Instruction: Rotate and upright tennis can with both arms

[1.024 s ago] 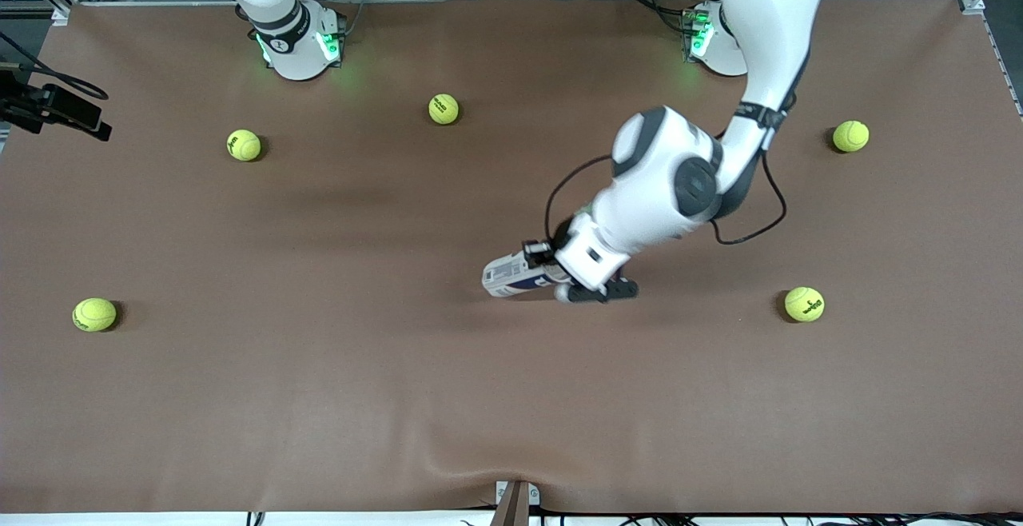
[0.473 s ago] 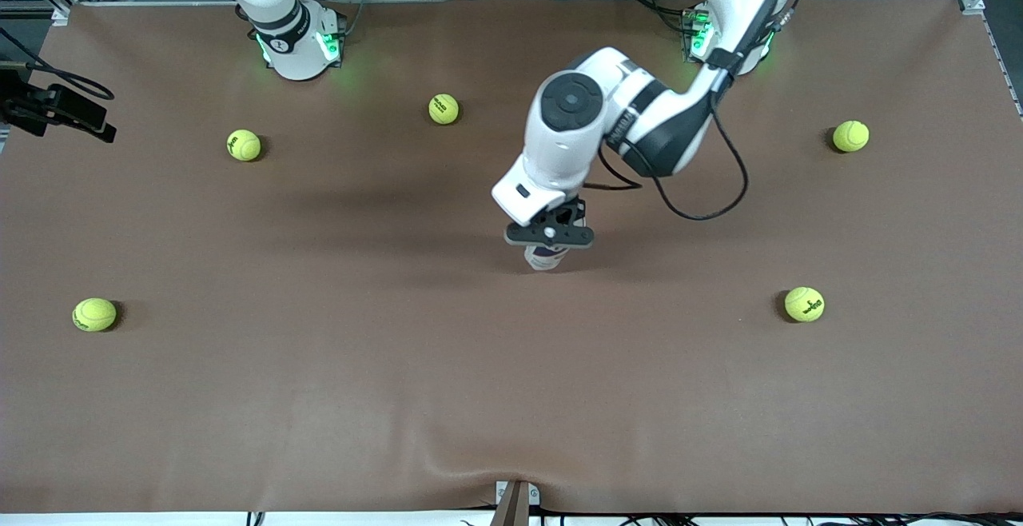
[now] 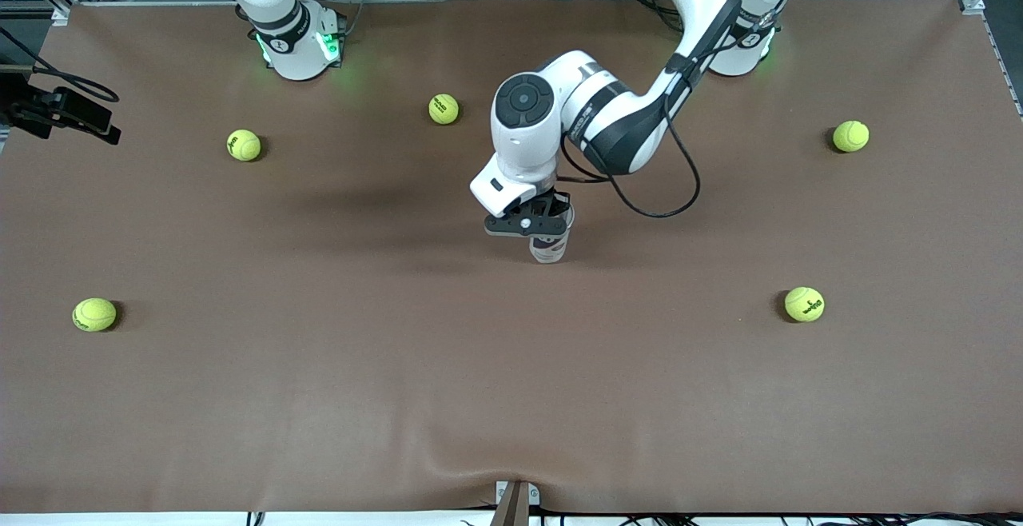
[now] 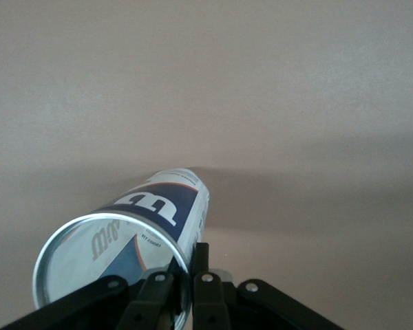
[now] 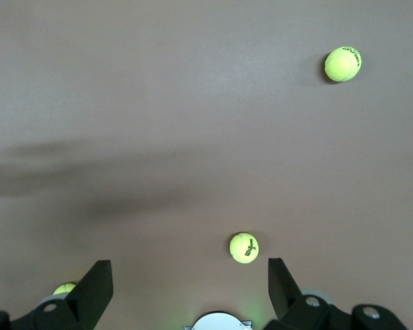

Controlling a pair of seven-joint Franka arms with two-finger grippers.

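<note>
The tennis can (image 3: 549,248) stands upright near the middle of the table (image 3: 320,398). It is a clear cylinder with a white and navy label, and the left wrist view shows its silver rim (image 4: 103,223) and open top. The left gripper (image 3: 531,225) is at the can's top, fingers (image 4: 205,302) pinched on the rim wall. The right arm waits at its base; the right gripper (image 5: 186,289) hangs high above the table with fingers spread wide, holding nothing. Five tennis balls (image 3: 443,109) lie scattered, all well apart from the can.
</note>
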